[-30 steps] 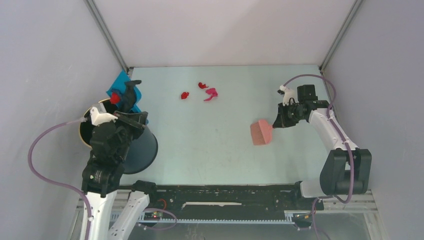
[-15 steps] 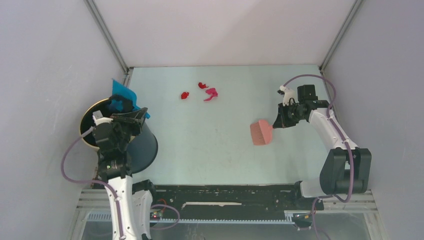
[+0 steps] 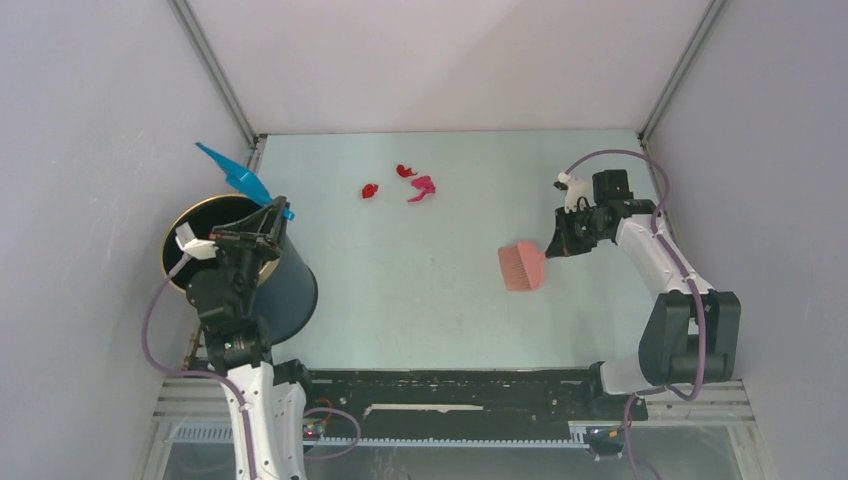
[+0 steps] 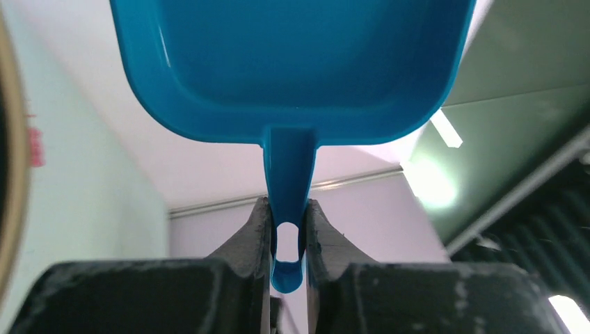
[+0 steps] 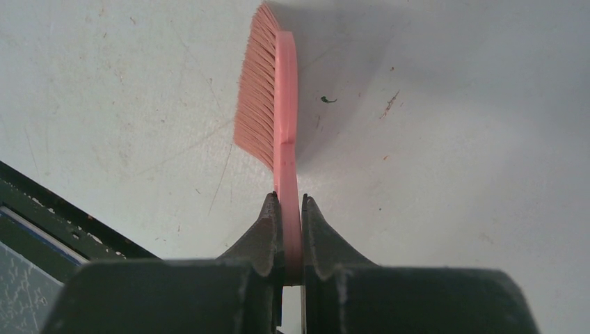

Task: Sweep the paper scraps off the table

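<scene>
Three paper scraps lie on the far middle of the pale green table (image 3: 430, 290): a red one (image 3: 369, 190), a red one (image 3: 405, 171) and a magenta one (image 3: 422, 187). My left gripper (image 3: 272, 213) is shut on the handle of the blue dustpan (image 3: 232, 170), which is tipped up over the black bin (image 3: 240, 265); the wrist view shows the pan (image 4: 292, 62) empty, handle between my fingers (image 4: 286, 229). My right gripper (image 3: 553, 246) is shut on the pink hand brush (image 3: 522, 266), held at mid right; the brush (image 5: 268, 90) shows bristles pointing left.
The black bin with a gold rim stands at the table's left edge. Grey-white walls close in the left, back and right. A black rail (image 3: 450, 390) runs along the front edge.
My left arm has swung the dustpan up and tipped it over the bin; the red scrap that lay in the pan is gone from view. The right arm and brush have barely moved.
</scene>
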Available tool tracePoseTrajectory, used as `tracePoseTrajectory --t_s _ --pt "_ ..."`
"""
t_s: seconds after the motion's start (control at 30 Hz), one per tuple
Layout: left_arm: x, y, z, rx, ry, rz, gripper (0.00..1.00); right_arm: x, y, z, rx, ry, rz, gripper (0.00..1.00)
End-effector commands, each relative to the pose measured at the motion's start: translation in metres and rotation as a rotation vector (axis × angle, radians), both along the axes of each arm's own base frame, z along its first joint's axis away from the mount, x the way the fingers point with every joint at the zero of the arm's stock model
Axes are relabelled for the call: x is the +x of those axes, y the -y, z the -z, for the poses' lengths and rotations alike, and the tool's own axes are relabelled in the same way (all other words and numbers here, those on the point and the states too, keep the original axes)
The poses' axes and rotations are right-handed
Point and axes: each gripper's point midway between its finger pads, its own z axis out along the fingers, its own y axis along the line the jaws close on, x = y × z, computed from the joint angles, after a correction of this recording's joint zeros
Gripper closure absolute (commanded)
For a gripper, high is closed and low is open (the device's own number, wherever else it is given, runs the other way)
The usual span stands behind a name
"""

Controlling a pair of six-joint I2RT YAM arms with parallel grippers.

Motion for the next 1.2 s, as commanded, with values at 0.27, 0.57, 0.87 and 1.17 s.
tracePoseTrajectory --t_s 0.27,0.57,0.87,1.17 --pt "-0.058 -0.008 -0.100 -0.353 0.596 0.126 1.00 -0.019 0.002 0.030 -0.055 -0.128 -0.034 1.00" --pt "-0.046 0.014 -0.105 -0.151 0.510 0.144 1.00 -0.020 0.001 0.027 -0.049 -0.122 -0.044 1.00" --pt "0.002 0.040 -0.038 0.492 0.033 0.143 1.00 -0.020 -0.001 0.025 -0.044 -0.113 -0.050 1.00" --pt "0.010 0.137 0.075 0.994 -0.172 0.680 1.00 -0.020 -0.006 0.018 -0.010 -0.097 -0.059 1.00"
